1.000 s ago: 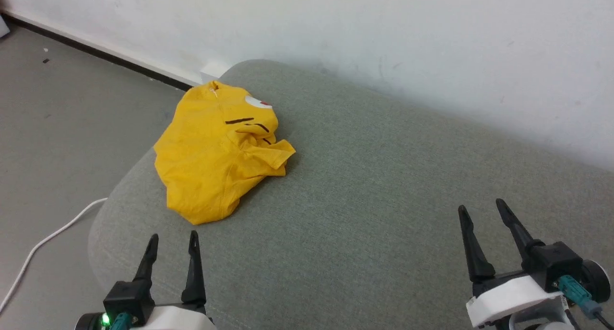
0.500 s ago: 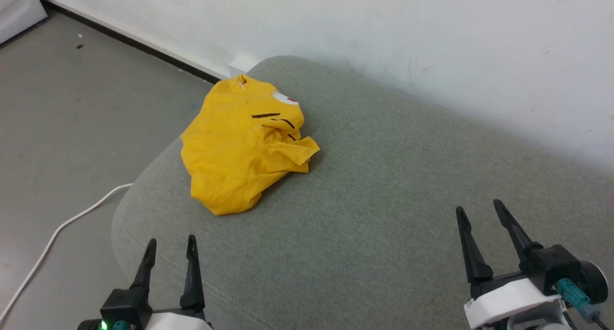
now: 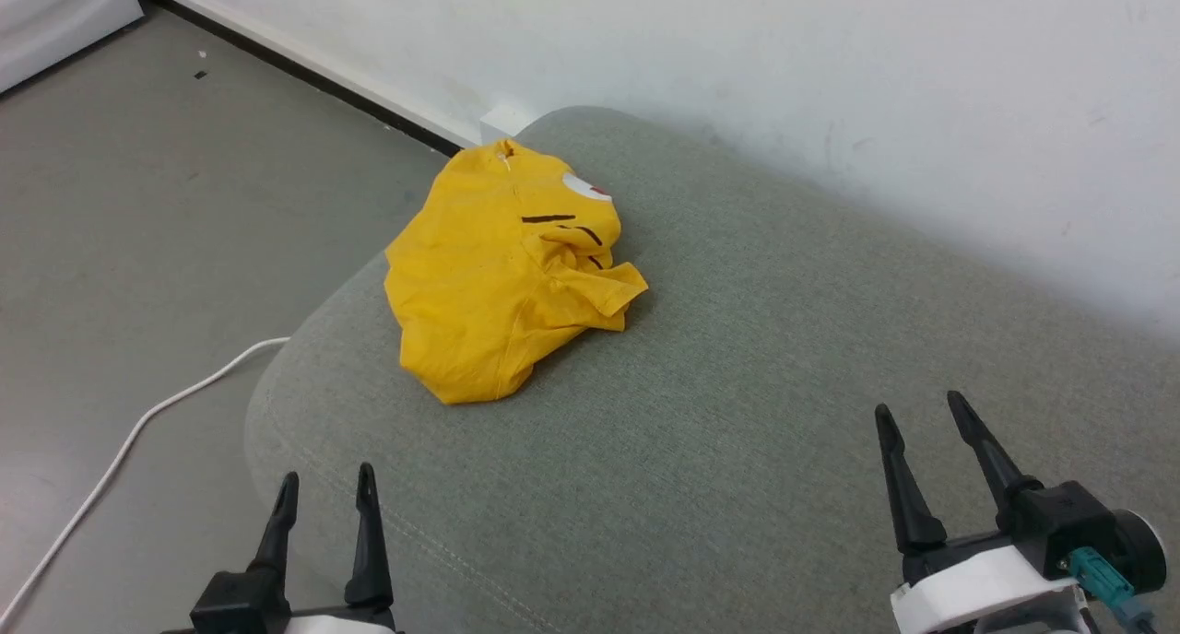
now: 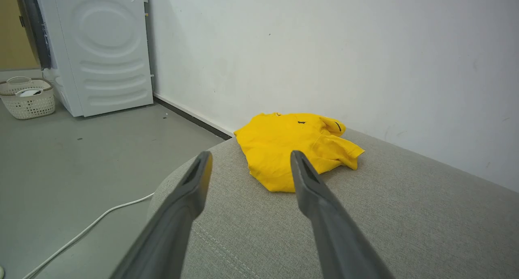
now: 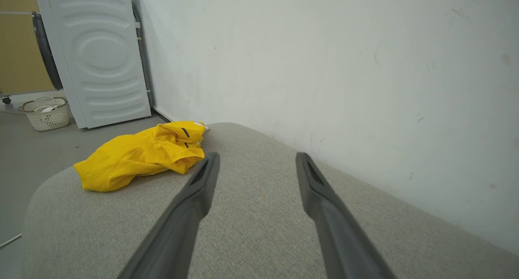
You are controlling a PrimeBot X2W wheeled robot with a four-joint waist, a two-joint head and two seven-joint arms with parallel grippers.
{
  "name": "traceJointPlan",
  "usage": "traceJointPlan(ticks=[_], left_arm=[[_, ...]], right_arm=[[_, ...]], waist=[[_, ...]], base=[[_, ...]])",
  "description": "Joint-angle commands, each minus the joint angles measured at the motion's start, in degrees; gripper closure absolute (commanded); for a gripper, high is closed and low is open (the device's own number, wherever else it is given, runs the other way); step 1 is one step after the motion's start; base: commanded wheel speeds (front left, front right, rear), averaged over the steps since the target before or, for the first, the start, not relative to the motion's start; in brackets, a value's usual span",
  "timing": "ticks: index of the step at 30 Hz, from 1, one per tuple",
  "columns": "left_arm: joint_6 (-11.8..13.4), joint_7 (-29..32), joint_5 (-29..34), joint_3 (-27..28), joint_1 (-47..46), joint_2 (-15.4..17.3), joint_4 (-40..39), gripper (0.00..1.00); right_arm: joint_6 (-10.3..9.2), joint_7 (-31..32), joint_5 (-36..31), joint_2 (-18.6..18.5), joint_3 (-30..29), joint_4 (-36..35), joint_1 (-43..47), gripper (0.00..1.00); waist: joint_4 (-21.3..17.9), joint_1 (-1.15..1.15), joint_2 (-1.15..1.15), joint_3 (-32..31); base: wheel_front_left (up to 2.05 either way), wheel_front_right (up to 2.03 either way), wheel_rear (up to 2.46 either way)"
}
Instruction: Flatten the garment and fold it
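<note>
We hold our left gripper low over the near left edge of a grey cushion. Its two dark fingers are spread apart with nothing between them. Our right gripper hangs over the near right part of the same cushion, its jaws likewise released and empty.

The yellow T-shirt lies ahead of the left jaws and a little to their right, well clear of the fingertips. From the right jaws it sits far ahead and off to the left, well apart. It is a crumpled heap, not spread out, resting on the cushion's left end close to the rounded edge. On the side of the heap farthest from both jaws we see a white patch with a touch of red, and short black lines just nearer than that. A folded flap sticks out of the heap toward the right gripper's side; we cannot tell whether it is a sleeve.

Beyond the shirt a white wall runs along the cushion's far edge. To the left of the left jaws lies a grey floor with a white cable trailing across it. Farther ahead and left, the left wrist view shows a white washing machine and a pale basket beside it.
</note>
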Motion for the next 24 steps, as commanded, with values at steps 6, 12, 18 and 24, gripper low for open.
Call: traceJointPlan(ticks=[6,12,18,24], left_arm=[[0.27,-0.27,-0.22,-0.45,0.54,-0.29,0.03,0.0],[-0.47,0.5,-2.7,-0.71,-1.85,-0.18,0.0,0.0],[-3.36,6.62,-2.19,-1.73,-13.36,3.95,-4.85,0.0],[-5.16,16.63,-3.7,-0.53,-28.55,8.02,-5.73,0.0]], right_arm=[[-0.13,-0.12,-0.01,0.17,-0.02,-0.05,0.72,0.0],[-0.13,0.48,-0.47,0.17,0.13,-0.85,0.44,0.0],[-0.13,2.58,-2.83,0.17,-0.34,-3.73,-0.65,0.0],[-0.13,5.4,-5.49,0.17,0.28,-7.29,-2.77,0.0]], waist=[[-0.16,0.0,0.0,0.24],[-0.48,0.0,0.0,1.28],[-1.46,0.0,0.0,4.88],[-4.4,0.0,0.0,9.86]], base=[[0.0,0.0,0.0],[0.0,0.0,0.0],[0.0,0.0,0.0],[0.0,0.0,0.0]])
